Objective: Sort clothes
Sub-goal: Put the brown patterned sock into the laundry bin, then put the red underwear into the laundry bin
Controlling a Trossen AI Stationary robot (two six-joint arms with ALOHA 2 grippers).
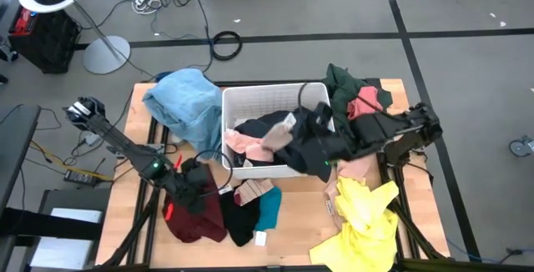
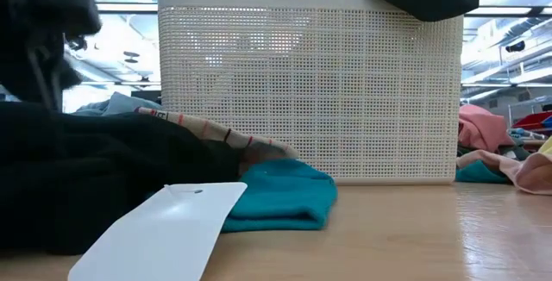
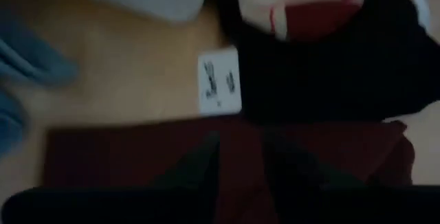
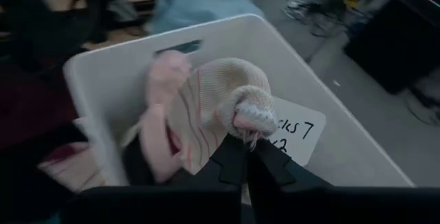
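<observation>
Your right claw (image 4: 246,157) hangs over the bin (image 1: 250,101), pinched shut on a beige striped garment (image 4: 213,104). Your left claw (image 1: 193,190) sits low over the maroon cloth (image 1: 196,218) on the table (image 1: 292,239); it's partly open. Other clothes ring the bin: blue (image 1: 183,101), yellow (image 1: 363,218), teal (image 2: 280,195).

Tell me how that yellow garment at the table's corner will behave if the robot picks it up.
Probably floppy: the yellow garment lies crumpled in loose folds, so it should sag and trail from one pinch. It likely weighs little, being thin fabric. One edge seems to hang past the table edge, so a push might slide it off.
</observation>
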